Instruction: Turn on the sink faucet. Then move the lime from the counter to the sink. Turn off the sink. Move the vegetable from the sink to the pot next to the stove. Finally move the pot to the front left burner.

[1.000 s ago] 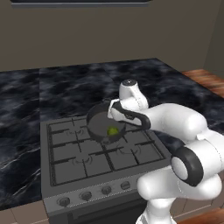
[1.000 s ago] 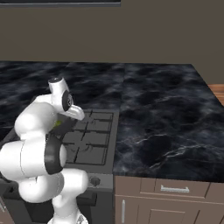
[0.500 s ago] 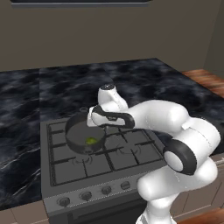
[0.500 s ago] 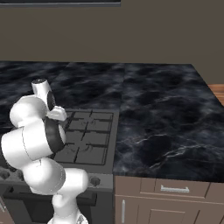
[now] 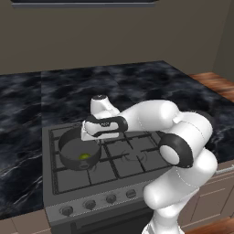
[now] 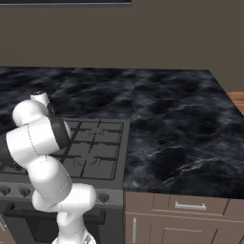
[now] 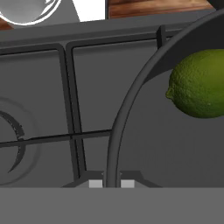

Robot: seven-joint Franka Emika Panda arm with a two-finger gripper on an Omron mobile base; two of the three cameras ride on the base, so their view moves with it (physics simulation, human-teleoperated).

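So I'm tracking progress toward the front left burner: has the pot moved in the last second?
Yes. The pot has moved left across the stove grates.

hand view: lime (image 7: 199, 83) cut off at right edge, pot (image 7: 131, 100) rim runs out of frame top and bottom. left base view: hand covers pot's (image 5: 77, 153) right rim, stove (image 5: 68, 192) front right corner behind arm
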